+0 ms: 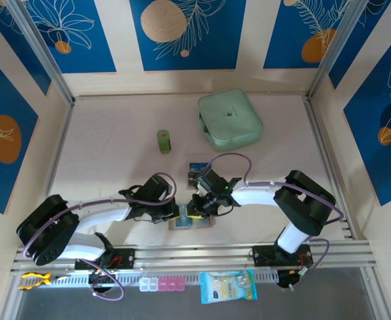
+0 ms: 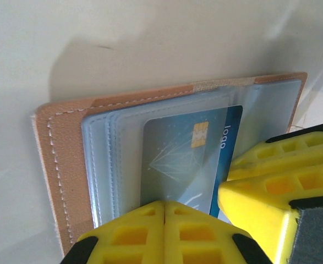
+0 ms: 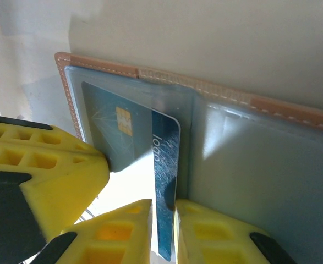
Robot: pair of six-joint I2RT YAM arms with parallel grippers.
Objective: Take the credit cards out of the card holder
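In the top view, the left gripper (image 1: 176, 213) is at about 6 o'clock of the table (image 1: 115, 147), touching the left end of the card holder (image 1: 182, 225); at 12 o'clock from it, well apart, stands a small green cylinder (image 1: 164, 141). In the left wrist view its yellow fingers (image 2: 133, 236) are pressed together with no gap, their tips on the lower edge of the open holder (image 2: 62, 165); I cannot tell if a sleeve is pinched between them. The holder lies flat and open, tan leather with pale stitching around clear plastic sleeves. A blue credit card (image 2: 178, 159) with a gold chip sits under the sleeves; along its darker stripe the word "logo" can be read, turned sideways.

A small blue rectangle (image 1: 196, 165) lies just past the holder at 12 o'clock; it is too small to tell more. The right gripper (image 1: 199, 204) meets the holder from 2 o'clock. In the right wrist view its two fingers (image 3: 205, 234) are part open around the lower edge of the same card (image 3: 164, 159), which stands tilted, half out of the sleeve; "logo" shows again beside the chip. At 1 o'clock, far back, lies a mint-green case (image 1: 229, 119) with a small dark mark that I cannot read.
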